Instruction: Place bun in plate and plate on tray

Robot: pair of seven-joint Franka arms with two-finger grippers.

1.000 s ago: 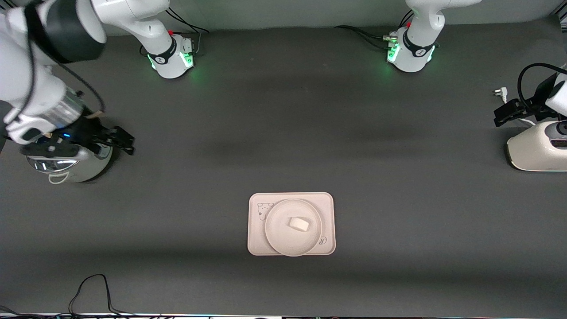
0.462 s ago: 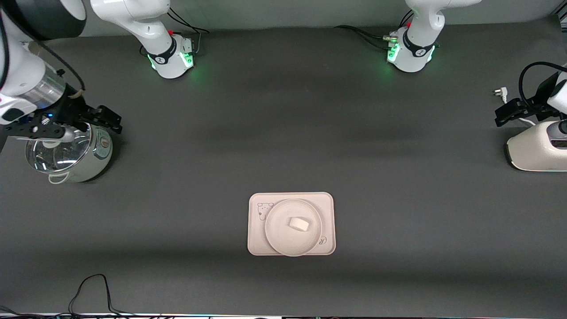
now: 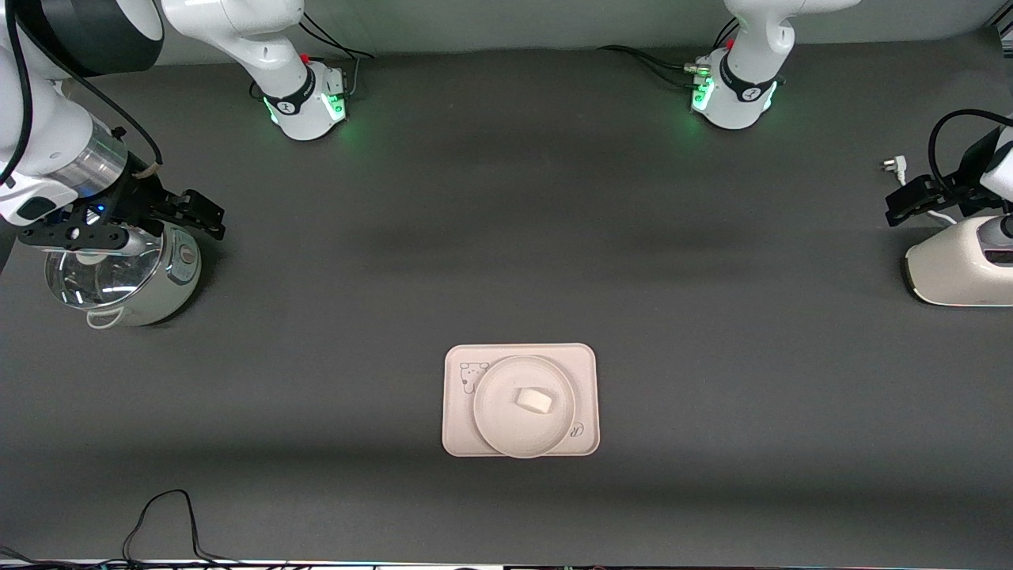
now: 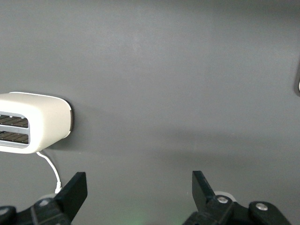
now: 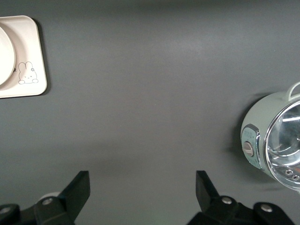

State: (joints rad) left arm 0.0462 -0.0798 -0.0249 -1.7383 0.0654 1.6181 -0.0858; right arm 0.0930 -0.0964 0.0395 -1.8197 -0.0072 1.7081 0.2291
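The small white bun (image 3: pixel 535 400) lies in the round cream plate (image 3: pixel 495 419). The plate sits on the rectangular cream tray (image 3: pixel 459 434), in the table's middle on the side near the front camera. A corner of the tray (image 5: pixel 28 47) with its rabbit drawing and a sliver of the plate (image 5: pixel 3 56) show in the right wrist view. My right gripper (image 3: pixel 202 215) (image 5: pixel 140 192) hangs open and empty over the table beside the pot. Open and empty too, my left gripper (image 3: pixel 902 202) (image 4: pixel 139 190) is over the table by the toaster.
A pale green pot (image 3: pixel 127 273) (image 5: pixel 274 140) with a shiny lid stands at the right arm's end. A white toaster (image 3: pixel 961 265) (image 4: pixel 33 122) stands at the left arm's end, its plug (image 3: pixel 892 165) on the table. A black cable (image 3: pixel 166 522) loops at the near edge.
The right arm has shifted a little, uncovering more of the pot's lid. Bun, plate and tray have not moved. The left arm has hardly shifted.
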